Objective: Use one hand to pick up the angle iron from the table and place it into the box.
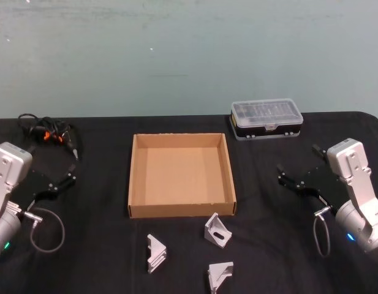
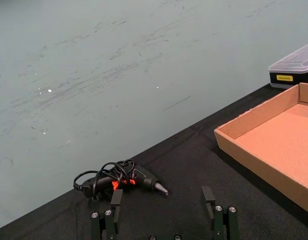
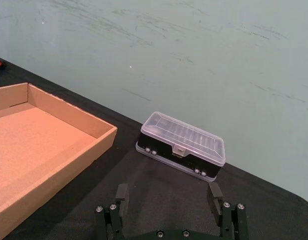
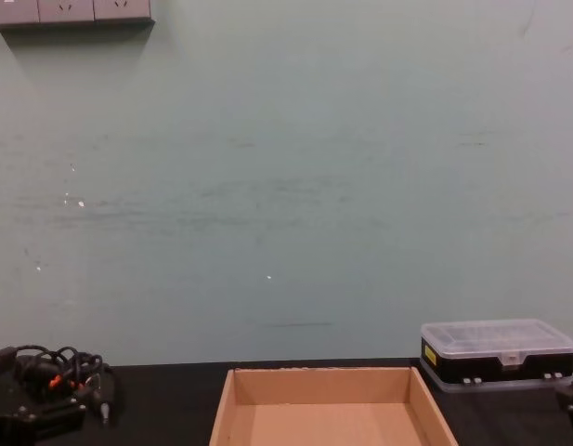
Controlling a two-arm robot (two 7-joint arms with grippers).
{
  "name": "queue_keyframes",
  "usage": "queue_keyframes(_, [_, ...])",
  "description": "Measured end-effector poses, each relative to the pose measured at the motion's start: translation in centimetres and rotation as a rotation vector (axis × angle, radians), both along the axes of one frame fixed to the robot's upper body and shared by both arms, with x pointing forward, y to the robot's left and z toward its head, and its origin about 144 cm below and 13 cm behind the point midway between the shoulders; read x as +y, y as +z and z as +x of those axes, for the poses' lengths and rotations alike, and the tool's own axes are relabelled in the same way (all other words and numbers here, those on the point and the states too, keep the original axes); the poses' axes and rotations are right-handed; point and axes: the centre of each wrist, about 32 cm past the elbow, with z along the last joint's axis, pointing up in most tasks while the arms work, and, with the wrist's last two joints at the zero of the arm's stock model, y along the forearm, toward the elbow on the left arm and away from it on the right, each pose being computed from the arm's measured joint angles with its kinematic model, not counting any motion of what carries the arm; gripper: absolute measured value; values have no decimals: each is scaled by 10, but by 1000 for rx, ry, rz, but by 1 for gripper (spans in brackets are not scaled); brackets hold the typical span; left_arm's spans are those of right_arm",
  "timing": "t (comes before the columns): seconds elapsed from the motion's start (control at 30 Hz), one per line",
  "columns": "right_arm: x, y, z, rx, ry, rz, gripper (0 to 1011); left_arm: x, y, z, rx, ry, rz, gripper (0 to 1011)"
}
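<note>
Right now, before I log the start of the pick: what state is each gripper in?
Left gripper: open, holding nothing.
Right gripper: open, holding nothing.

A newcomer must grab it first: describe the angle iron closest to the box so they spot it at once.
Find the brown cardboard box in the middle of the black table. Just before its near right corner sits the angle iron. Unlike the left angle iron and the front angle iron, both farther from the box, it shows an oval slot in its face.
</note>
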Motion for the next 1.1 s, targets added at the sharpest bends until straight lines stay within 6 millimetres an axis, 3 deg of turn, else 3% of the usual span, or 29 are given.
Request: queue_keyframes(1.1, [0,0,0,0,0,0,1003,0,0,0,0,0,0,1000])
